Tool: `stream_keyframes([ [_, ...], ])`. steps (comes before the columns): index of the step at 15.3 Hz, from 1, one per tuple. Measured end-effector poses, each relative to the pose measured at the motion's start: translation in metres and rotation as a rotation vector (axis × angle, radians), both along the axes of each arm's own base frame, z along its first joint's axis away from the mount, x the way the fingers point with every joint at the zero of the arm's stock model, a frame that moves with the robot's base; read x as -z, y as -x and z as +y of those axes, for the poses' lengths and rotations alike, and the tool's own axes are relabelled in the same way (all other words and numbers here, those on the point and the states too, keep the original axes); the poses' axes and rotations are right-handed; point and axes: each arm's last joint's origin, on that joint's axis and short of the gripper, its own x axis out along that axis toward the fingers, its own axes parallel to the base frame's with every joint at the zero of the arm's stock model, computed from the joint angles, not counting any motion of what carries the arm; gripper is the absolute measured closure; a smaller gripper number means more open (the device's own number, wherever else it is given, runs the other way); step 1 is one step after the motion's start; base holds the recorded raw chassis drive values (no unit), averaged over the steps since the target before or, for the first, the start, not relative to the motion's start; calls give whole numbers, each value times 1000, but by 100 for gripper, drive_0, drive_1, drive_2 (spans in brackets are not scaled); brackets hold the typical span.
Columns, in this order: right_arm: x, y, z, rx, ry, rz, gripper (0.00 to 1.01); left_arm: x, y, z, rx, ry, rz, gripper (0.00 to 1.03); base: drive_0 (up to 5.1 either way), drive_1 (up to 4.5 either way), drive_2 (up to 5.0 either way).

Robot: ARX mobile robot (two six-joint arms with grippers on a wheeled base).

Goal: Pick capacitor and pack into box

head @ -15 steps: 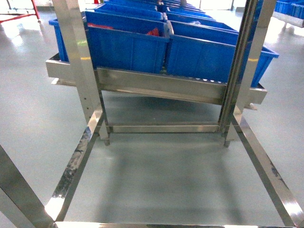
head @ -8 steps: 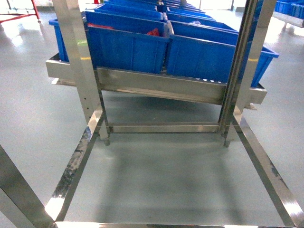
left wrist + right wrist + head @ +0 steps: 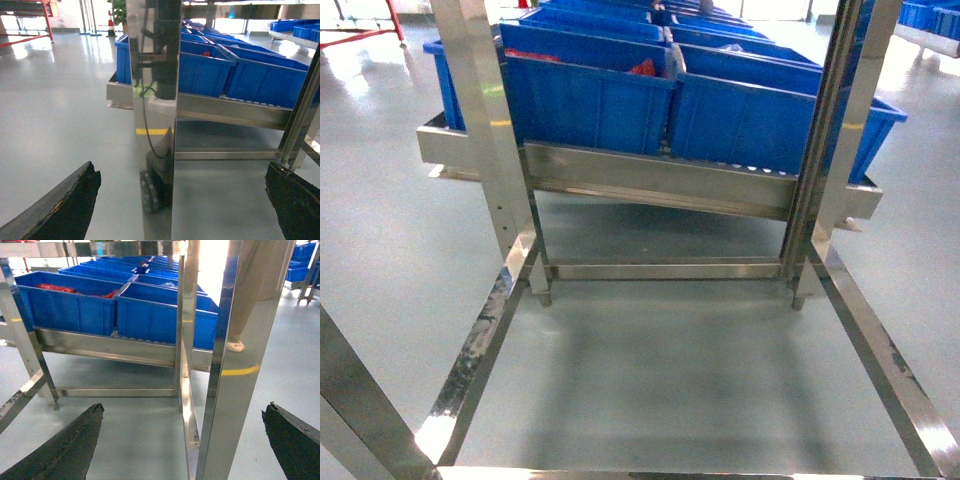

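Head view: a steel rack frame [image 3: 490,150] with upright posts and floor rails stands on a grey glossy floor [image 3: 660,370]. A sloped steel shelf [image 3: 650,180] crosses between the posts and carries rows of blue plastic bins [image 3: 590,100] set side by side, running back into the distance. Red items [image 3: 642,68] show inside one left-hand bin; what they are cannot be told. No arm or gripper shows in this view. Neither the capacitor nor the box appears in any of the three views, so where they are cannot be told.

Left wrist view: left gripper [image 3: 182,205], two dark fingers [image 3: 60,207] at the lower corners of the picture, set wide apart, nothing between them. A mirror-bright steel post [image 3: 152,125] stands straight ahead between the fingers, reflecting a cable and a small wheel. Behind it, the shelf of blue bins; far back, a traffic cone [image 3: 110,24] and a red frame [image 3: 30,20].

Right wrist view: right gripper [image 3: 185,445], two dark fingers [image 3: 65,447] at the lower corners, likewise wide apart and holding nothing. Two steel posts [image 3: 235,350] rise ahead, the nearer one bearing a yellow reflection. Blue bins sit on the shelf to the left, one holding red contents.
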Motion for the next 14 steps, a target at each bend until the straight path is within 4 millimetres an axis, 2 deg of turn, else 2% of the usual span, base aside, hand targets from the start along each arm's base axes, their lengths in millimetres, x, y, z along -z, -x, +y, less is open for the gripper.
stream_keyframes([
  [14,0,0,0,0,1,0,3,0,0,0,0,0,-1,5,0,0,0],
])
